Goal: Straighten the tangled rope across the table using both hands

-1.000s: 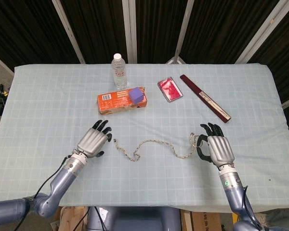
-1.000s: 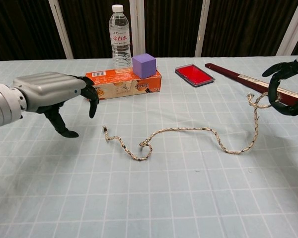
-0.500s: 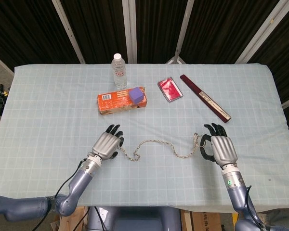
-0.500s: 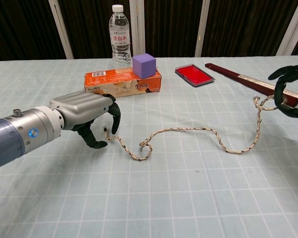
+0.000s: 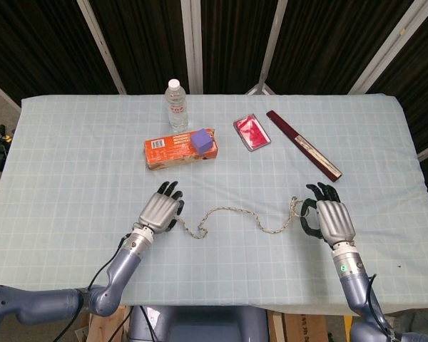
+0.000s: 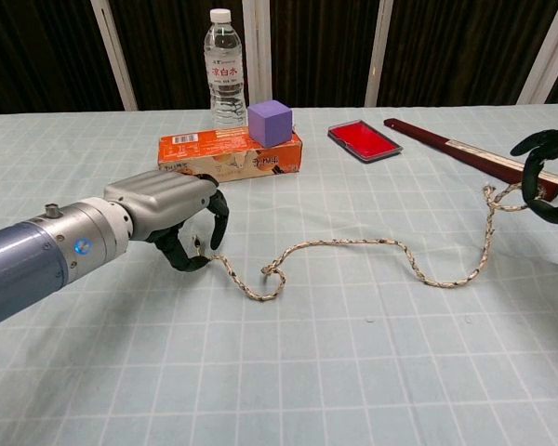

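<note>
A thin braided rope (image 5: 228, 209) (image 6: 353, 243) lies in loose waves across the pale checked tablecloth (image 5: 71, 157), with a small kink (image 6: 272, 271) near its left part. My left hand (image 5: 160, 210) (image 6: 172, 218) sits low on the cloth, its fingers and thumb curled around the rope's left end. My right hand (image 5: 328, 221) (image 6: 551, 177) pinches the rope's right end and holds it a little above the table, so the rope rises to it from the cloth.
Behind the rope stands an orange box (image 5: 172, 151) (image 6: 228, 153) with a purple cube (image 5: 202, 140) on top. A water bottle (image 5: 176, 105), a red tray (image 5: 252, 132) and a long dark red case (image 5: 303, 144) lie further back.
My left hand moved right and down to the rope's left end and curled its fingers around it. My right hand drifted slightly right, keeping its end raised.
</note>
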